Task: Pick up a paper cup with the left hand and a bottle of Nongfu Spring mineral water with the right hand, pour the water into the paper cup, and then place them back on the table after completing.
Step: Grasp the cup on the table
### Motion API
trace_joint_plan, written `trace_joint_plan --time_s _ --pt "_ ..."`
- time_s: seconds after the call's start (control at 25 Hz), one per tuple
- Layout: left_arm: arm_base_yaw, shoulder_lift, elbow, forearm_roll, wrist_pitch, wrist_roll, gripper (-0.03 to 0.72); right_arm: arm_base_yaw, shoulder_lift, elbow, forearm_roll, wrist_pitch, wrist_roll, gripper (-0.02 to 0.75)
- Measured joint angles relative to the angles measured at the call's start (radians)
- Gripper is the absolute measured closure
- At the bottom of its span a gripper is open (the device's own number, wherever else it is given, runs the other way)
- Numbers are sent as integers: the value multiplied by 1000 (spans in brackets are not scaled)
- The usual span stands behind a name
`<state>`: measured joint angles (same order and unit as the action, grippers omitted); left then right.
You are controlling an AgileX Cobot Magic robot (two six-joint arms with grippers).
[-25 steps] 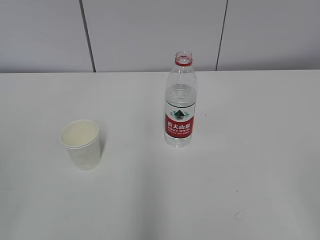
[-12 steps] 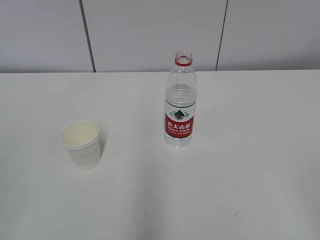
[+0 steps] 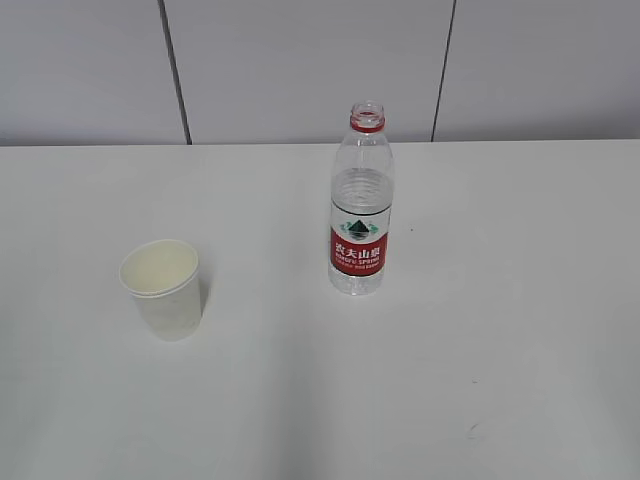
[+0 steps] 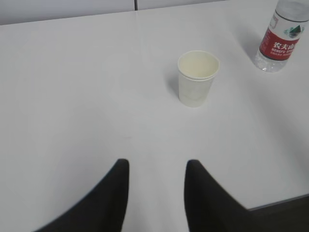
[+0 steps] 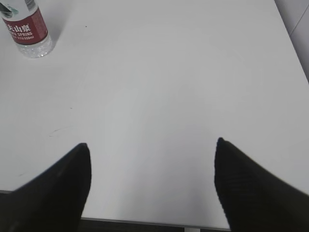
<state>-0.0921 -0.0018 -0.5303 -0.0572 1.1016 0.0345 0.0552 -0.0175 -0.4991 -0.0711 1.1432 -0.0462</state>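
Ribbed clear bottle (image 3: 359,208) and tapered paper cup (image 3: 163,288) stand upright.

The left pincer (image 4: 157,166) has two black fingers (image 4: 118,193) with rounded tips, plain and smooth. The right pincer (image 5: 152,147) has two black fingers (image 5: 241,183) too, wider, with a fine bumpy, dotted skin.

Cream cup (image 3: 162,288), clear bottle (image 3: 360,215) w/ red label, white table (image 3: 520,300).
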Motion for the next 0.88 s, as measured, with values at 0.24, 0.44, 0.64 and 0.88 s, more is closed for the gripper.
trace_joint_plan --time_s 0.24,0.44,0.64,0.88 --pt "0 0 0 0 0 0 440 0 0 0 0 0 0 150" --pt "0 0 0 0 0 0 440 0 0 0 0 0 0 150" --pt "0 0 0 0 0 0 440 0 0 0 0 0 0 150" --pt "0 0 0 0 0 0 215 0 0 0 0 0 0 150"
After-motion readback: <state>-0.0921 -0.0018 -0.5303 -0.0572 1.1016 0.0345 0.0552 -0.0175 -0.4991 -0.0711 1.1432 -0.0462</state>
